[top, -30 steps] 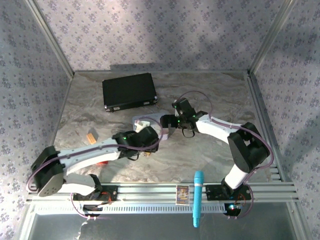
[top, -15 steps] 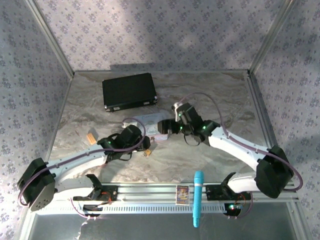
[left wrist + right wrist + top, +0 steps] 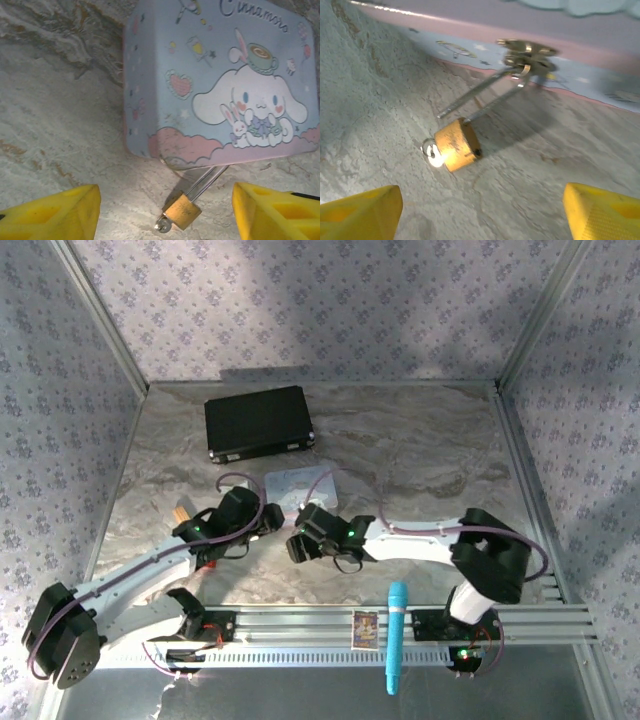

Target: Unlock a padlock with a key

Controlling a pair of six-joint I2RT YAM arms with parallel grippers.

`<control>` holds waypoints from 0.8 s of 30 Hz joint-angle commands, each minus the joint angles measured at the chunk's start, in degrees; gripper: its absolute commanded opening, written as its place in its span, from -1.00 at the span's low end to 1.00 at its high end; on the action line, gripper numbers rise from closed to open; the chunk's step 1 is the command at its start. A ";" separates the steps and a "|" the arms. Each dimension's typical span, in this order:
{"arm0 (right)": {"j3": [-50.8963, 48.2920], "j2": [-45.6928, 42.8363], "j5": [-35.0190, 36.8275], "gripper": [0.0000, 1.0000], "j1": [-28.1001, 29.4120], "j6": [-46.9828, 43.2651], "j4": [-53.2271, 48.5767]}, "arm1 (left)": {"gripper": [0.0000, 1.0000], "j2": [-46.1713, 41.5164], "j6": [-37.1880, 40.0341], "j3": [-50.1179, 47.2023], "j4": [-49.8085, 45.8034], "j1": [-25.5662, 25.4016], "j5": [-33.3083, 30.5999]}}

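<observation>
Left hand (image 3: 166, 202) and right hand (image 3: 482, 200) both stand apart, empty, near the padlock (image 3: 457, 145) hooked on the tin (image 3: 200, 75), with the key (image 3: 431, 150) in it.

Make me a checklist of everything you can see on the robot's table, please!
Surface: grey marbled tabletop.
Job's things: brass padlock hooked through the latch of the Cinnamoroll tin; key in its keyhole; one shackle end looks out of the body.
Clutter: black case at the back; small tan block on the left; blue tube and picture card on the front rail.
Hands: left hand and right hand both open, aimed at the padlock, holding nothing.
Cables: purple cables loop up, away from the padlock.
Surroundings: flowery walls, metal frame.
</observation>
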 commanded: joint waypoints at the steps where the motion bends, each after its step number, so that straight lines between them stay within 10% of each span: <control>1: 4.89 4.22 5.32 0.67 1.69 -0.34 -1.07 | 0.40 -1.85 -1.56 -1.34 -1.83 0.56 -0.18; 16: 9.85 12.89 12.98 0.19 4.06 1.33 -10.47 | 0.42 -3.45 -2.27 -3.42 -2.48 1.12 -2.41; 24: -1.10 6.08 2.63 0.13 1.84 -0.41 3.67 | 0.43 -1.59 -2.32 -3.54 -0.84 1.16 -1.74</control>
